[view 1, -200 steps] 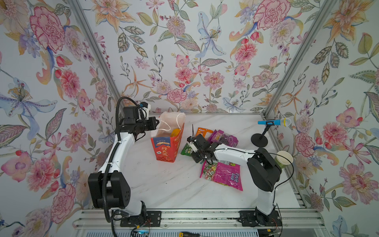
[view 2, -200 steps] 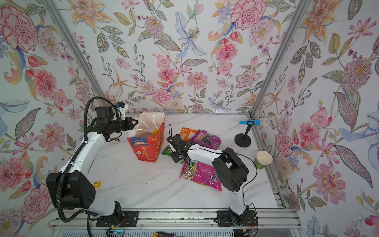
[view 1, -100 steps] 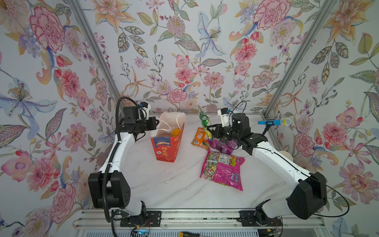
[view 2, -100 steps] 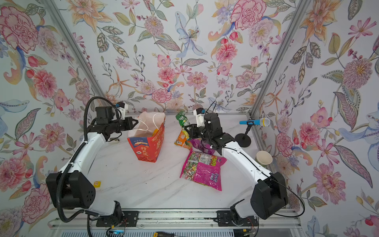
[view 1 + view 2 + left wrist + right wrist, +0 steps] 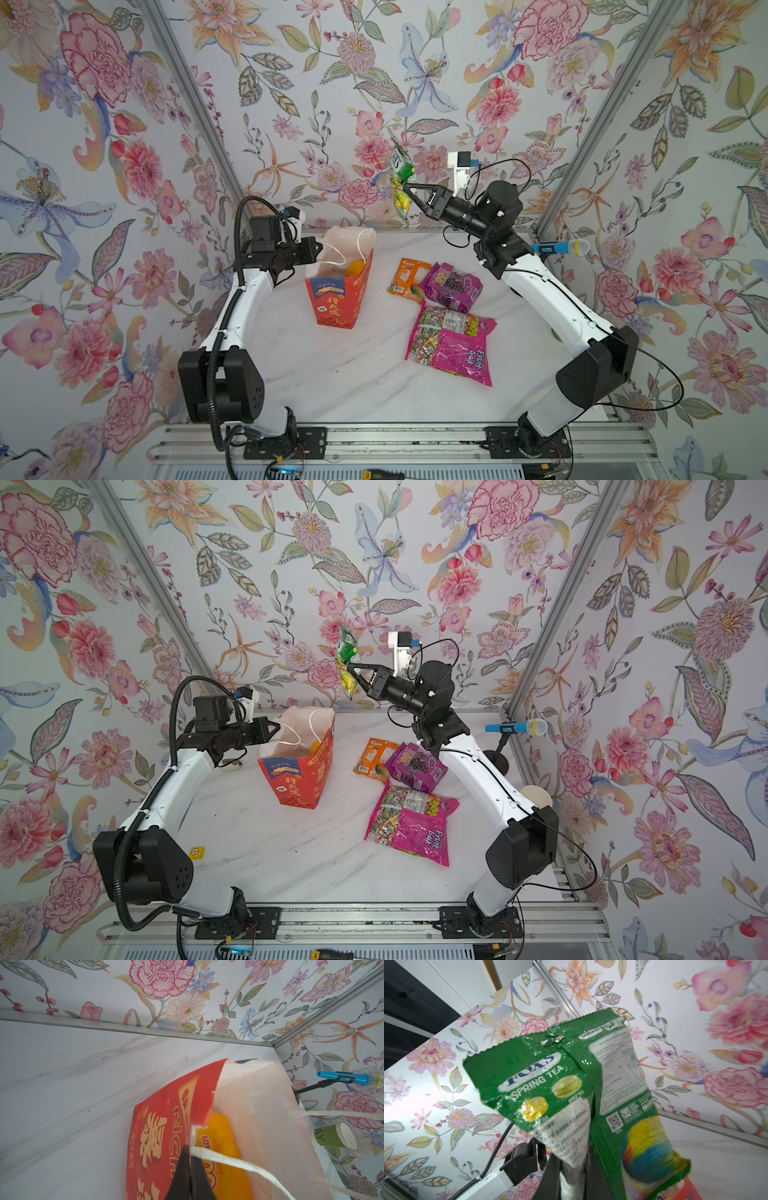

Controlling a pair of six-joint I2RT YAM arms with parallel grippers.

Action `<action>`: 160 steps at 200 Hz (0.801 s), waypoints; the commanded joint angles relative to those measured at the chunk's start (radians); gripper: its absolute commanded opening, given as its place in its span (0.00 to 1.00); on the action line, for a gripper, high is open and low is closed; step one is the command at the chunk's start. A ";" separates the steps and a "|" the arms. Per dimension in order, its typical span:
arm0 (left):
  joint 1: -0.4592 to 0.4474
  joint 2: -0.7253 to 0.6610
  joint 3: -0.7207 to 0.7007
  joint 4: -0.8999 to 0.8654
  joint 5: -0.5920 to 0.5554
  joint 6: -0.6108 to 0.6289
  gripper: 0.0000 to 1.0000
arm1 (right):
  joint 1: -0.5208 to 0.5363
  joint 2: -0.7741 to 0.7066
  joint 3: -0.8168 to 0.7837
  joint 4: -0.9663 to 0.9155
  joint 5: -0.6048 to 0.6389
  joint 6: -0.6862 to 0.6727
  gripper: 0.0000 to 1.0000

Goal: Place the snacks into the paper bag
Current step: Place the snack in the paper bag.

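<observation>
Right wrist view shows the right gripper point(image 5: 571, 1178) clamped on a folded part of the green packet point(image 5: 566, 1084), which is marked "SPRING TEA". The packet is creased, and part of it extends past the jaws on each side.

In both top views this gripper point(image 5: 409, 192) holds the green packet point(image 5: 401, 170) raised well clear of the table point(image 5: 332, 374). The packet stands edge-on at the fingertips. It appears beyond and to the right of the mouth of the paper bag point(image 5: 340, 299), apart from it.

Left wrist view shows the left gripper point(image 5: 189, 1148) pinched shut on the rim of the paper bag point(image 5: 158, 1126), just beside a white cord handle. The bag stands upright with its mouth open. A yellow-orange packet point(image 5: 222, 1147) lies inside against the white lining.

Three snacks lie on the table to the right of the bag:
- a small orange packet point(image 5: 407, 276);
- a purple packet point(image 5: 453, 286) overlapping its edge;
- a magenta packet point(image 5: 457, 353) nearer the robot's base, with its top edge under the purple one.

None of the three touches either gripper.
</observation>
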 commanded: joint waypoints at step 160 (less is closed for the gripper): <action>0.014 -0.045 -0.019 0.042 0.009 0.001 0.00 | 0.217 0.271 0.303 -0.076 -0.097 0.001 0.00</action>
